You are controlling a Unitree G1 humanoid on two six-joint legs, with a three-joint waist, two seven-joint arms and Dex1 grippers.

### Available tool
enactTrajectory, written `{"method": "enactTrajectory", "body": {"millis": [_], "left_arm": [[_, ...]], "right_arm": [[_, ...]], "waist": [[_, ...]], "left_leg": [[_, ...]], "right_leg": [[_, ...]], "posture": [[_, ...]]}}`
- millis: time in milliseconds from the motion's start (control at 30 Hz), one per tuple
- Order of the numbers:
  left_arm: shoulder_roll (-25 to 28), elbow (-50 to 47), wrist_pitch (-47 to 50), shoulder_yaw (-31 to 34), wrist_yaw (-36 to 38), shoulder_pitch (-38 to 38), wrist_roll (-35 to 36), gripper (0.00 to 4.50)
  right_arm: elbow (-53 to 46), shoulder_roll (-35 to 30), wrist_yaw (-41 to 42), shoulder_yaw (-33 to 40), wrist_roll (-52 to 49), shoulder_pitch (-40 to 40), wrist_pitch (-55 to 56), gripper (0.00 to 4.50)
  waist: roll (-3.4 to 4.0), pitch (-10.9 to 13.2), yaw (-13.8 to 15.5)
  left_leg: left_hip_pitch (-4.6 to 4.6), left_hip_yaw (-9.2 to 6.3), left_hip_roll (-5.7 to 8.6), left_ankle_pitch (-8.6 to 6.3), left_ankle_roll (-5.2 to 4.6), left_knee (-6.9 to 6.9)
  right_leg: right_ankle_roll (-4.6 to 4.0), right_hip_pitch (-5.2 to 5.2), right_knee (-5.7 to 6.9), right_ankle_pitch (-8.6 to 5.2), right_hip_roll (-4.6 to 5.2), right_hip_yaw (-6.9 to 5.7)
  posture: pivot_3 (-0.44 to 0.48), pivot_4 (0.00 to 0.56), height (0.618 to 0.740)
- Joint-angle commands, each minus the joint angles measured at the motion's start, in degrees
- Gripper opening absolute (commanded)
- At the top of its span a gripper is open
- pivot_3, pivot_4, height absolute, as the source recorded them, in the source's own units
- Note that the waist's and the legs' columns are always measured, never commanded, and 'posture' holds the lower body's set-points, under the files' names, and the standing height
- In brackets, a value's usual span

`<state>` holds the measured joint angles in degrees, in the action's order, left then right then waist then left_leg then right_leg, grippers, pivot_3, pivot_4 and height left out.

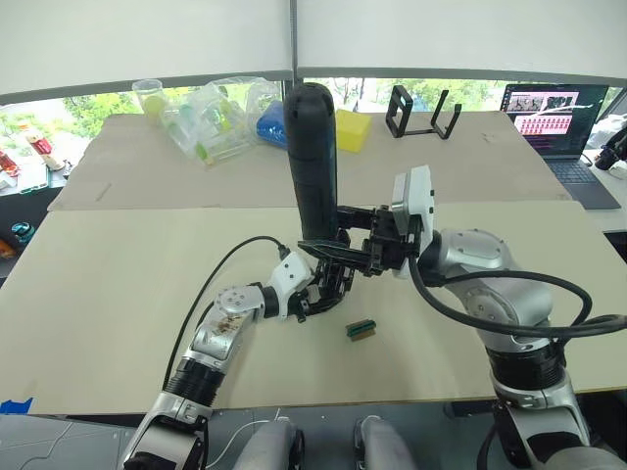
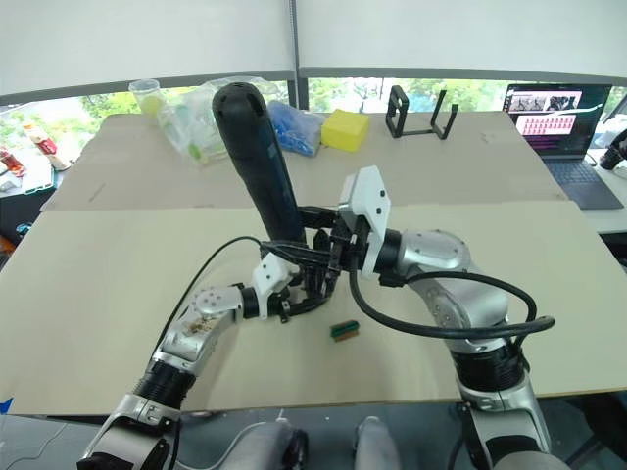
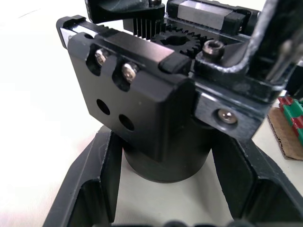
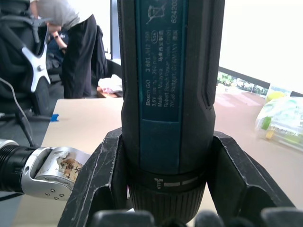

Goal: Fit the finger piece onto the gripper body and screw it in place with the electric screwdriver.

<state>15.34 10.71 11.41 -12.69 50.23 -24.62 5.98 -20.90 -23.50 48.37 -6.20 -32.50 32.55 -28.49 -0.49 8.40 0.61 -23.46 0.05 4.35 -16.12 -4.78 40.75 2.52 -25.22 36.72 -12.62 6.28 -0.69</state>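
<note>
From the head views, the pale beige bench (image 1: 118, 323) has broad bare surface toward its left edge and its near edge; clutter sits only along the far edge: a heap of clear plastic bags (image 1: 211, 117), a yellow foam block (image 1: 353, 129), a black wire stand (image 1: 421, 113) and an open laptop (image 1: 554, 117) at the far right corner. Mid-bench, the long thick black electric screwdriver (image 1: 312, 166) stands nearly upright, rounded end up, clamped low on its barrel by the right gripper (image 1: 338, 250). Directly beneath it the left gripper (image 1: 318, 294) holds the small black chunky gripper body (image 2: 299, 294). A small green-and-brown block (image 1: 361, 330) lies just beside them, toward the near edge.

In the left wrist view, the left gripper's matte black fingers (image 3: 90, 189) close on the gripper body's round base (image 3: 165, 163); above it are a blocky machined housing, silver screw heads and a toothed gear.

In the right wrist view, the right gripper's scuffed fingers (image 4: 102, 175) grip the screwdriver's smooth barrel at its ribbed collar. A person (image 4: 75, 42) stands beyond the bench.
</note>
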Motion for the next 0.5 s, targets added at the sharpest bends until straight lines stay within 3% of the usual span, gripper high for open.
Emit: {"method": "enactTrajectory", "body": {"millis": [33,500], "left_arm": [[-0.09,-2.55,-0.31,-0.04,0.08,-0.44,1.01,2.26],[-0.17,-1.51,-0.75,0.02,-0.2,-0.98,0.97,2.26]], "right_arm": [[0.16,0.74,-0.03,1.11,0.25,-0.67,2.93,1.91],[4.56,-3.17,3.78,-3.01,2.6,-0.85,1.23,1.91]], "waist": [[0.0,0.0,0.01],[0.02,-0.01,0.03]], "left_leg": [[0.0,0.0,0.0,0.0,0.0,0.0],[0.19,0.0,0.0,0.0,0.0,-0.02]], "right_leg": [[0.0,0.0,0.0,0.0,-0.01,-0.01],[0.0,0.12,0.01,0.0,0.0,0.0]], "posture": [[0.0,0.15,0.74],[0.0,0.15,0.74]]}}
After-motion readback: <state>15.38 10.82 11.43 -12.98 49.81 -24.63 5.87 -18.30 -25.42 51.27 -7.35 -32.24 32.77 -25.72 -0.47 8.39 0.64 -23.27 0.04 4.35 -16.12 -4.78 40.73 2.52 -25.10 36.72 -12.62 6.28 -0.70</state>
